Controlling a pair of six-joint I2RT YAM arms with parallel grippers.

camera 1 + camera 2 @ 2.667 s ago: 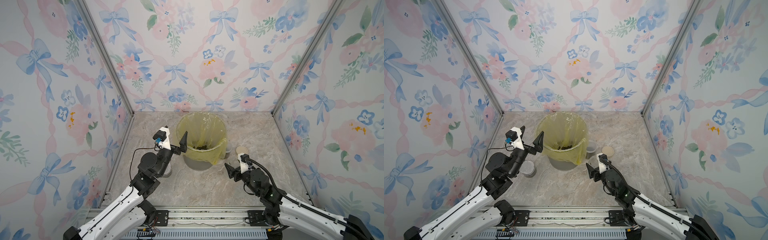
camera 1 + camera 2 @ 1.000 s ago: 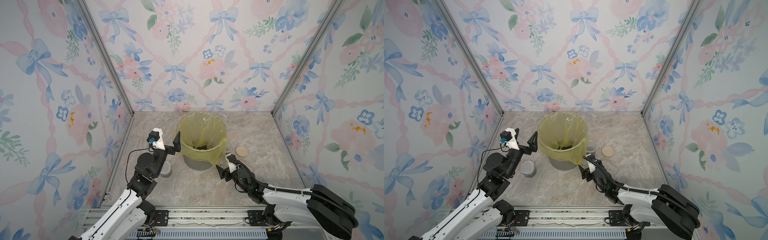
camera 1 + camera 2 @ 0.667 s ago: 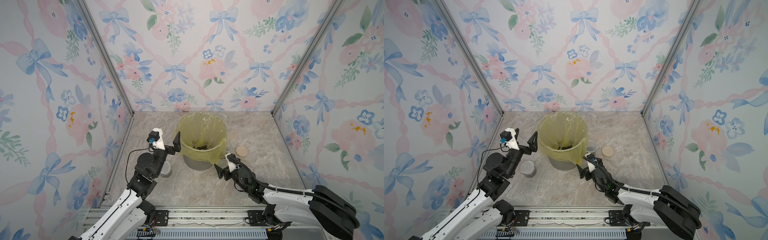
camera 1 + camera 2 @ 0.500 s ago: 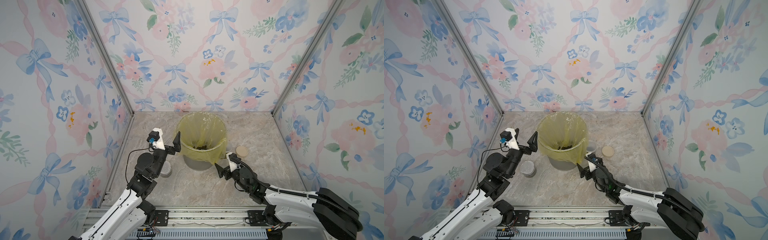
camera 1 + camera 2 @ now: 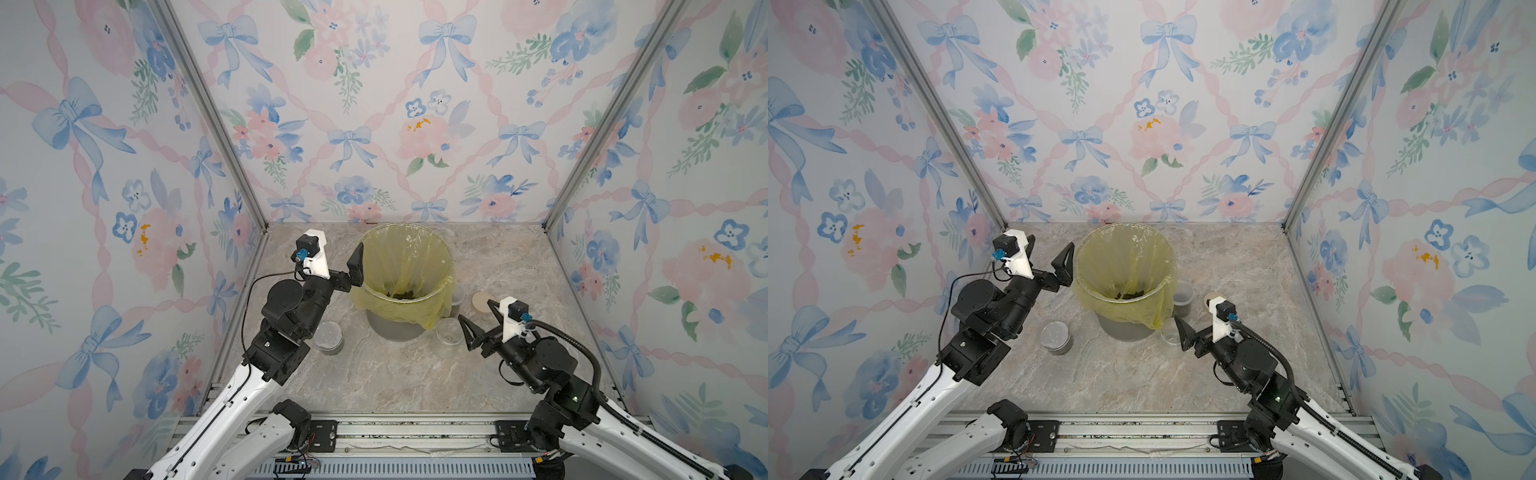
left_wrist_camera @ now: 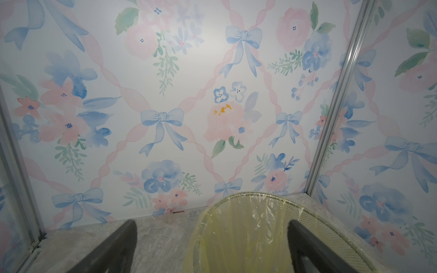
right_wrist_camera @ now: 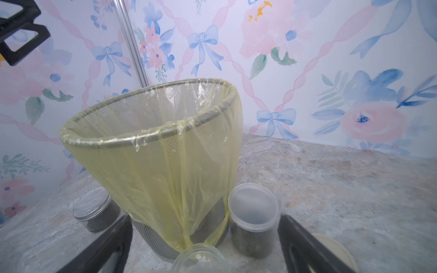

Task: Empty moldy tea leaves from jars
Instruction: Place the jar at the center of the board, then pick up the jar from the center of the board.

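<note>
We log the left pincer raised beside the rim of the round grey mesh bin, jaws spread wide, gripping nothing. The right pincer moves well above the marbled grey counter, jaws also wide and empty. A small clear open jar stands just ahead of it, untouched. Dark crumbly tea leaves lie at the bottom of the bin's yellow translucent plastic bag. More dark bits show inside a lidded clear jar on the left arm's side and a second lidded jar just beside the bin. A flat tan round lid lies near.
</note>
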